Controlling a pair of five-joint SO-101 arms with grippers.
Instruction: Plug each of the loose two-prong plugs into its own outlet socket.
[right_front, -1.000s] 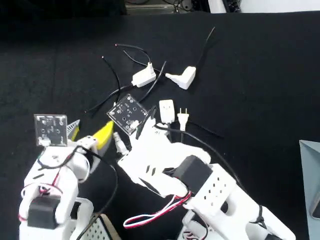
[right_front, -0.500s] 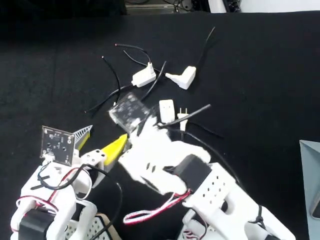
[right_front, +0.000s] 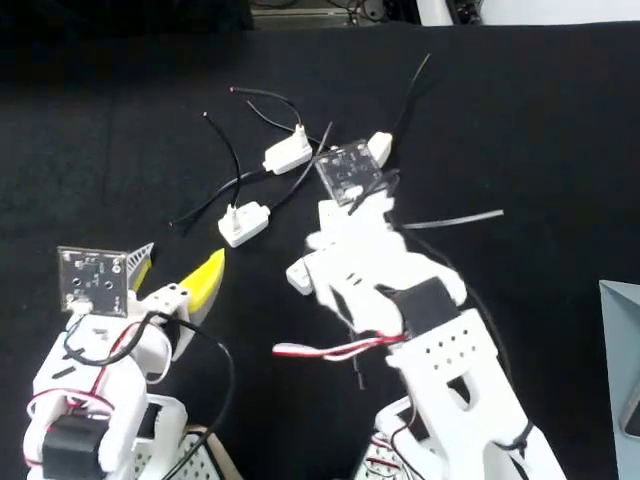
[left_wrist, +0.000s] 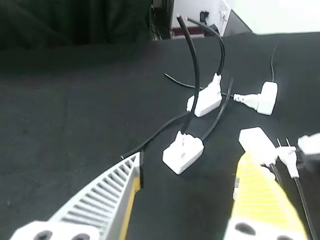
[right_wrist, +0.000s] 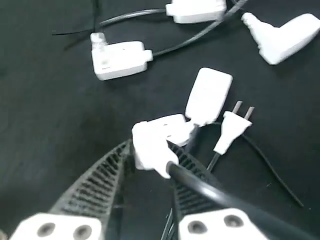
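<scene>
Your right gripper (right_wrist: 150, 159) is clenched on a white plug (right_wrist: 156, 134) with a black cord. Just beyond it lie an outlet socket (right_wrist: 209, 95) and a loose two-prong plug (right_wrist: 232, 126). Your left gripper (left_wrist: 190, 162) hangs spread wide near another socket (left_wrist: 183, 151).

Even, diffuse light falls from above. The black worktop (right_front: 520, 120) swallows it, so shadows hardly register anywhere on it. In the high view the white shell of the right arm (right_front: 440, 350) glares almost to featureless white, and its forward part is smeared. Beyond the left gripper (left_wrist: 191, 160) the worktop takes a dull grey sheen, and a bright wall (left_wrist: 280, 15) burns out past its far edge. That gripper's near fingers (left_wrist: 260, 200) are soft and out of focus. The white plug (right_wrist: 150, 142) held in the right gripper (right_wrist: 150, 150) is washed out, its edges lost. The loose white pieces (right_wrist: 120, 60) ahead of it cast only faint shadows.
</scene>
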